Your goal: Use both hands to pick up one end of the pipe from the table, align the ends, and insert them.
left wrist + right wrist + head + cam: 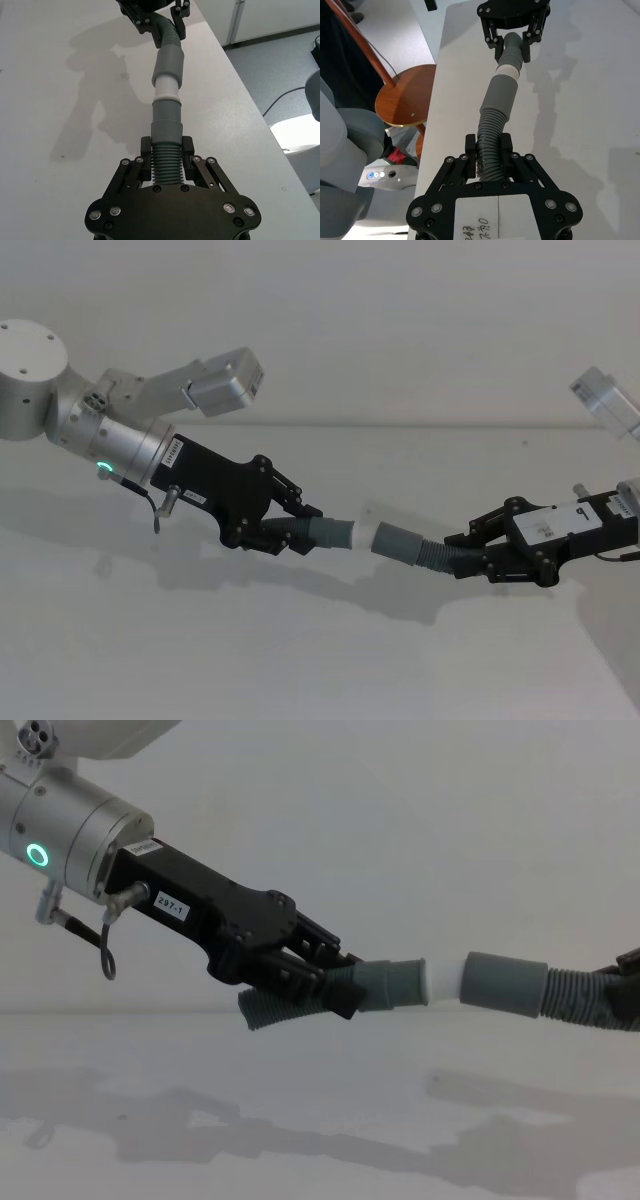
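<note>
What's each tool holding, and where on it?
Left tool grips the white-tipped hose piece on its ribs; right tool grips the socket hose piece on its ribs.

The table (300,660) is a plain matte white surface, and only soft grey shadows lie on it, from about 8 o'clock to 4 o'clock in the head view. In the left wrist view its straight edge runs toward 5 o'clock

Above the table (320,670), the left pipe piece (310,536) meets the right piece (420,548) end to end.
</note>
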### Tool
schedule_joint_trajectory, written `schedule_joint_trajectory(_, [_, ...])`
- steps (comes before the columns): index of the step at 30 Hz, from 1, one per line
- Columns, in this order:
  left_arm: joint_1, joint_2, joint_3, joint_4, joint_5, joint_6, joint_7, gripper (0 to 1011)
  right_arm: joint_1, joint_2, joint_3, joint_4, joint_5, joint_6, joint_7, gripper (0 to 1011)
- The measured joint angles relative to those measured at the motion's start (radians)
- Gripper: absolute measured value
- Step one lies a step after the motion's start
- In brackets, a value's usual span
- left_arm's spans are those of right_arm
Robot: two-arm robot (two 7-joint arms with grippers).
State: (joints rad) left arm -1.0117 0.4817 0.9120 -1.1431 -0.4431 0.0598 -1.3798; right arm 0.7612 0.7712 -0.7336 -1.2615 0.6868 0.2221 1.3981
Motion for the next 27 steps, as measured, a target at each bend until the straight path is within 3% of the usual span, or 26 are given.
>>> schedule_joint_trajectory(27, [-0.001,0.0,0.002,0.0,-0.001,-0.001,-0.001,342,0.002,0.001,-0.002,0.0,0.0,0.001,0.001,274])
